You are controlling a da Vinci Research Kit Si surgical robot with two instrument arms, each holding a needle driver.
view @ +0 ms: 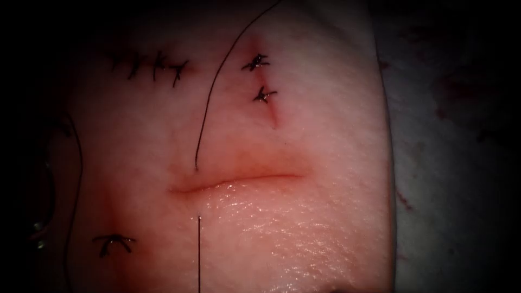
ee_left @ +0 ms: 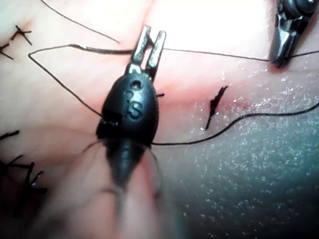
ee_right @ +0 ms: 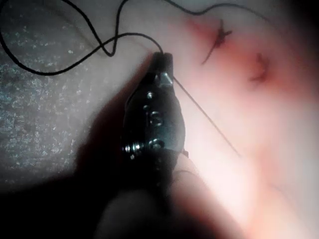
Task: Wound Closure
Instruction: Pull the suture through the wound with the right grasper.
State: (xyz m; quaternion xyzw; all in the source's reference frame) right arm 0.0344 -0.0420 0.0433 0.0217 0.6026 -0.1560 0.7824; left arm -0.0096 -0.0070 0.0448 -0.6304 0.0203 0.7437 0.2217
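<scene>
The tissue [view: 304, 233] carries a horizontal cut [view: 239, 179]. Black thread [view: 209, 97] comes down from the top and enters the tissue just above the cut's left end. A second strand [view: 199, 249] leaves the tissue below the cut and runs down. In the left wrist view my left tool [ee_left: 153, 31] has its two jaws slightly apart, and thread [ee_left: 214, 52] runs straight across them to the right tool [ee_left: 278, 59]. In the right wrist view my right tool [ee_right: 162, 56] is shut on the thread [ee_right: 114, 40], which leaves its tip both ways.
Knotted stitches sit above the cut [view: 256, 62] [view: 264, 96], in a row at upper left [view: 152, 65] and at lower left [view: 114, 241]. Red fluid tints the cut's edges. Grey cloth [view: 450, 163] lies beyond the tissue's right edge.
</scene>
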